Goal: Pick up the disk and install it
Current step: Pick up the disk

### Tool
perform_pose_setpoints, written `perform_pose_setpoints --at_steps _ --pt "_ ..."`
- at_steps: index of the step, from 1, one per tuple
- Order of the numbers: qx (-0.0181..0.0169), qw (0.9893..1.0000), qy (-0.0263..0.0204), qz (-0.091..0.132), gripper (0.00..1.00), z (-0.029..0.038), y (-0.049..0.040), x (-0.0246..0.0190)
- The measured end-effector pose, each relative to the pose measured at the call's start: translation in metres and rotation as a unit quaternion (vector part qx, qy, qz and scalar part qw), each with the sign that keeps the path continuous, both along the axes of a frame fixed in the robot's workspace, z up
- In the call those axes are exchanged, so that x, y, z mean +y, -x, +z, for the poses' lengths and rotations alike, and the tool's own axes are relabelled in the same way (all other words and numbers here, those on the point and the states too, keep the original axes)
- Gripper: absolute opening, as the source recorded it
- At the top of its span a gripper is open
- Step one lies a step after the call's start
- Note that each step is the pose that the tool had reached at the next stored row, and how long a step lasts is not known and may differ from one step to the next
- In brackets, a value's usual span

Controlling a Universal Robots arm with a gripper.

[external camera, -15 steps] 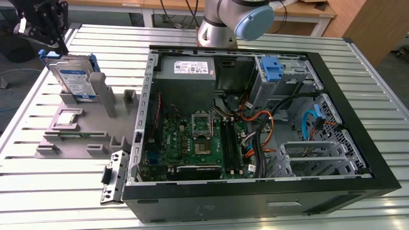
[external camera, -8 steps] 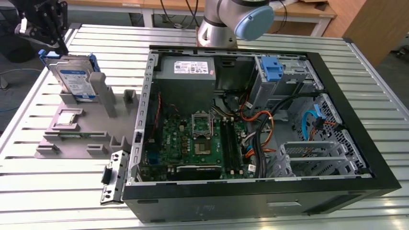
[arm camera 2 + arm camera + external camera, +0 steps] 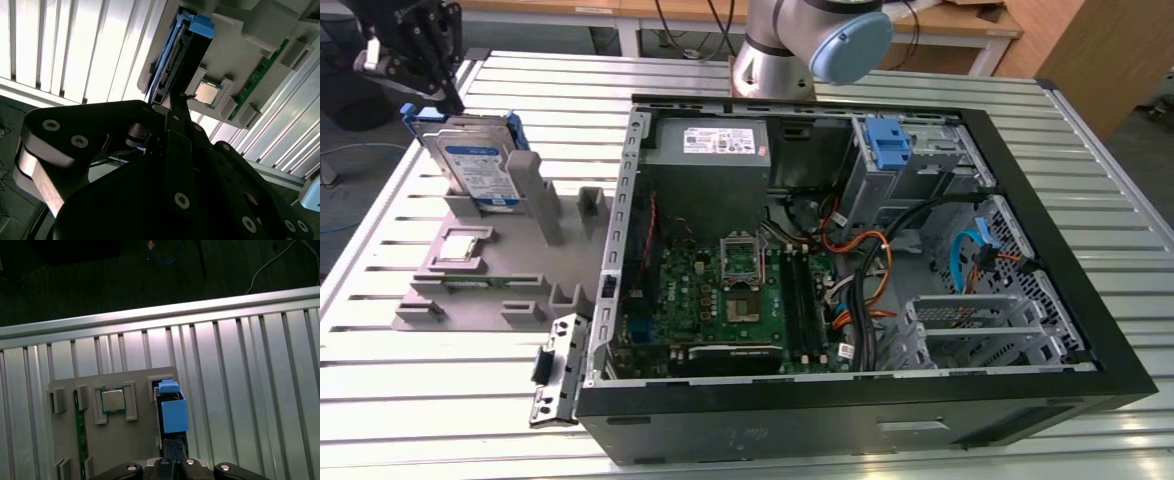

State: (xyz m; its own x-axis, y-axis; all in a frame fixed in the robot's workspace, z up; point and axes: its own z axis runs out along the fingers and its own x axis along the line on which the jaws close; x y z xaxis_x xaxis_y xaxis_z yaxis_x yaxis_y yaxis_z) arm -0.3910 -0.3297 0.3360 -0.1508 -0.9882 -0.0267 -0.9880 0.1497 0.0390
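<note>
- The gripper (image 3: 176,106) hung close above the disk (image 3: 471,165) — fingers pressed together, grasping nothing.
- The disk stood upright in a grey fixture (image 3: 494,290) near the table (image 3: 400,420) edge on the exterior view's left — outside the open computer case (image 3: 761,440).

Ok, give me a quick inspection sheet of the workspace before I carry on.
Surface: slatted metal table.
Job's things: disk stands on edge in the grey fixture, not yet lifted; open computer case beside it.
Clutter: processor chip and memory stick in the fixture.
Grippers: gripper just above the disk's top edge, fingers together, holding nothing.
Cables: orange and blue cables inside the case.
Surroundings: wooden cabinet behind the table.
</note>
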Motion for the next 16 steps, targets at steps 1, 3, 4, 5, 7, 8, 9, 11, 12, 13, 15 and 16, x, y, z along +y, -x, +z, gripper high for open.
perform_pose_setpoints --at_steps 1,3,4,5,7,8,9,11,12,13,15,16 --pt "0.0 1.0 0.0 0.001 0.1 0.0 0.0 0.0" --pt "0.0001 1.0 0.0 0.002 0.1 0.0 -0.0005 0.0" --pt "0.0001 1.0 0.0001 0.004 0.1 0.0 -0.0012 -0.0001" --pt "0.0001 1.0 0.0 0.006 0.1 -0.0002 -0.0021 -0.0001" --pt "0.0001 1.0 0.0 0.007 0.1 -0.0003 -0.0028 0.0" --pt "0.0001 1.0 0.0 0.007 0.1 -0.0003 -0.0028 0.0" --pt "0.0001 1.0 0.0 0.007 0.1 -0.0003 -0.0028 0.0" --pt "0.0001 1.0 0.0 0.007 0.1 -0.0003 -0.0028 0.0" --pt "0.0001 1.0 0.0 0.007 0.1 -0.0003 -0.0029 0.0" --pt "0.0001 1.0 0.0 0.007 0.1 -0.0003 -0.0029 0.0" --pt "0.0001 0.9999 0.0 0.012 0.1 -0.0004 -0.0041 0.0" --pt "0.0001 0.9998 0.0 0.017 0.1 -0.0005 -0.0054 0.0"
